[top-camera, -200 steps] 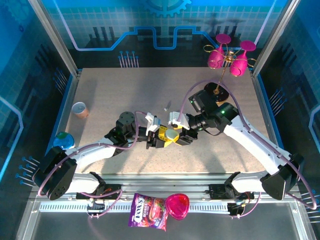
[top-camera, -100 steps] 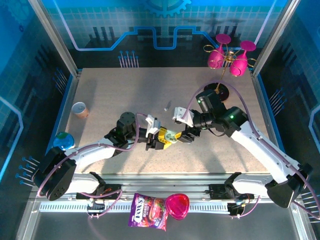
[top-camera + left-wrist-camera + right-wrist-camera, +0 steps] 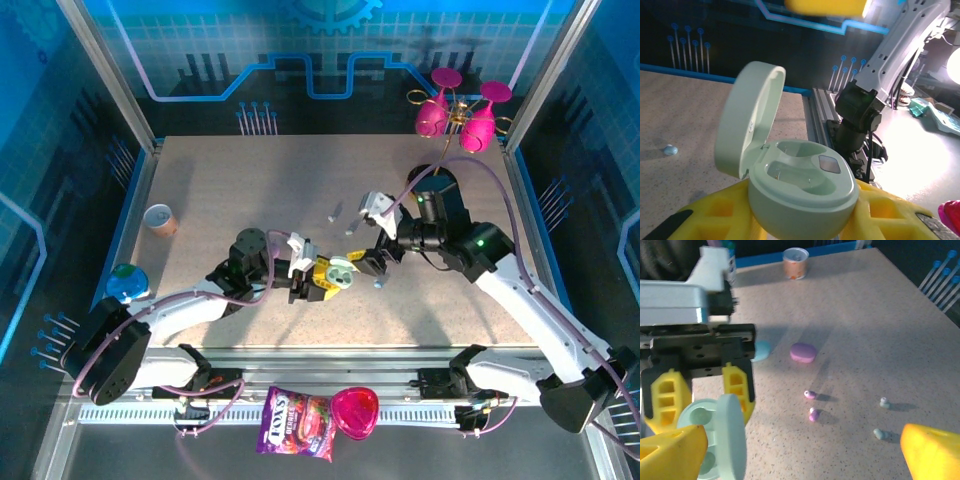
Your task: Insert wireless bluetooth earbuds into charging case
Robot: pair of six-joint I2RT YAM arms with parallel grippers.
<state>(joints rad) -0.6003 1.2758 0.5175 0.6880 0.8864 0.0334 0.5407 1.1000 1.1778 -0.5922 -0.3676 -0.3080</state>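
**Mint-grey buds loose on the table, their case held open**

Plastic, tiny and stemmed, the pale mint-grey earbuds (image 3: 882, 434) lie on the speckled beige tabletop (image 3: 875, 315), well apart from the case. They should be nearly weightless, hard and slick. A pinch across the rounded body, stem left free, looks safest, since they could easily squirt out or roll.

The pebble-shaped mint-green charging case (image 3: 805, 192) has its lid swung up. Its wells look empty, though glare makes that uncertain. The left gripper (image 3: 320, 280) pinches the case between its yellow pads. The right gripper (image 3: 377, 270) hangs just beside it, fingers spread wide around nothing.

Two small purple earbuds (image 3: 810, 394) sit near the mint pair and could be mistaken for them. A purple oval case (image 3: 803, 352) and a light-blue case (image 3: 760, 351) lie further off, with a small orange paper cup (image 3: 795, 262) at the far edge.
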